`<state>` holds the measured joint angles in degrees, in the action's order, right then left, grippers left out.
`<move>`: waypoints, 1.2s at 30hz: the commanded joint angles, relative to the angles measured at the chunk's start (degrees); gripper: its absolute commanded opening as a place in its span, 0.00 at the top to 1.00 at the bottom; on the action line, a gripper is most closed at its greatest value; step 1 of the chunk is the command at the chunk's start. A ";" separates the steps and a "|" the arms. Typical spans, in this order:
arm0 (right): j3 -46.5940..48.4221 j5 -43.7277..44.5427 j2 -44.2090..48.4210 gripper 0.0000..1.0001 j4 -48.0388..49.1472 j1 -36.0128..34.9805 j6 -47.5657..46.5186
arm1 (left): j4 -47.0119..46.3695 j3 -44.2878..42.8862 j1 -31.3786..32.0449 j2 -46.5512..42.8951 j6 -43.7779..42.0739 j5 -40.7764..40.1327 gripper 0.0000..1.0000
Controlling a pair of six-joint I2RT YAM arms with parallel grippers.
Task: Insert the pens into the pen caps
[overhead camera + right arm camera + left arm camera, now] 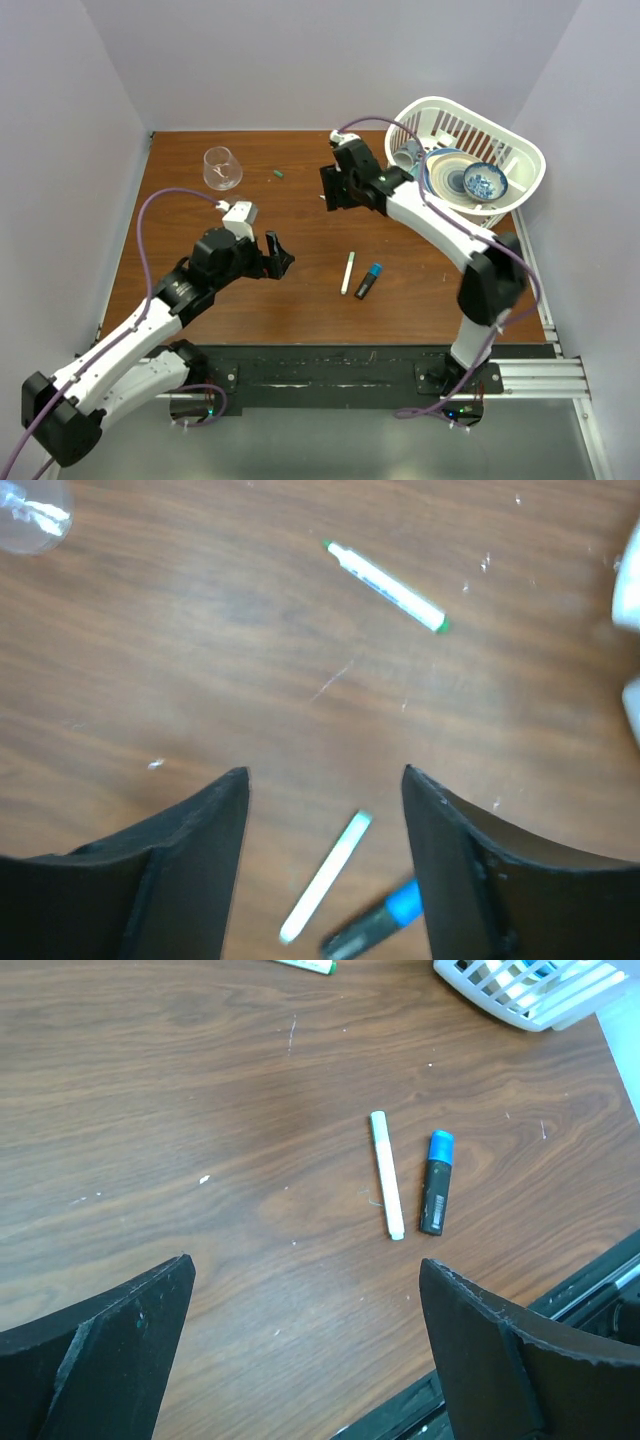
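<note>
A white pen (347, 272) with a green end lies on the brown table. A black marker (369, 281) with a blue cap on its far end lies just right of it. Both show in the left wrist view, pen (386, 1175) and marker (437, 1183), and blurred in the right wrist view, pen (325, 875) and marker (385, 922). A second white pen (385, 585) with green ends lies farther back; my right arm hides it from the top view. A tiny green piece (277, 173) lies near the glass. My left gripper (278, 253) (305, 1260) is open and empty, left of the pen. My right gripper (328, 190) (324, 771) is open and empty above the table.
A clear stemless glass (221, 168) (30, 515) stands at the back left. A white basket (470, 105) (520, 1005) with bowls and a cup stands at the back right. A black rail runs along the table's near edge.
</note>
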<state>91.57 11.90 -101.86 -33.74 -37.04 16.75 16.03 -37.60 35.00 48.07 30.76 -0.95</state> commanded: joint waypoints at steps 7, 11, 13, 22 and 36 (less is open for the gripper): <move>27.42 -2.67 -26.34 0.40 -10.21 3.72 -15.08 | 6.47 -2.56 -0.20 -6.59 -8.00 -5.90 0.00; 32.09 -3.90 -30.93 0.41 -11.79 4.87 -18.86 | 4.19 -1.07 -0.20 -8.17 -7.56 -5.20 0.00; 31.40 -5.92 -31.99 0.40 -11.09 5.31 -20.43 | 4.36 -1.24 -0.20 -7.91 -7.65 -5.20 0.00; 31.22 -7.23 -33.93 0.41 -9.42 6.80 -25.53 | 4.18 -1.24 -0.20 -8.44 -7.74 -5.03 0.00; 27.17 -9.62 -35.07 0.41 -3.88 8.47 -27.83 | 3.83 -0.80 -0.20 -8.70 -7.12 -5.20 0.00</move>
<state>119.66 3.38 -137.47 -41.32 -29.69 -9.50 21.96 -37.80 34.98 40.07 24.38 -5.43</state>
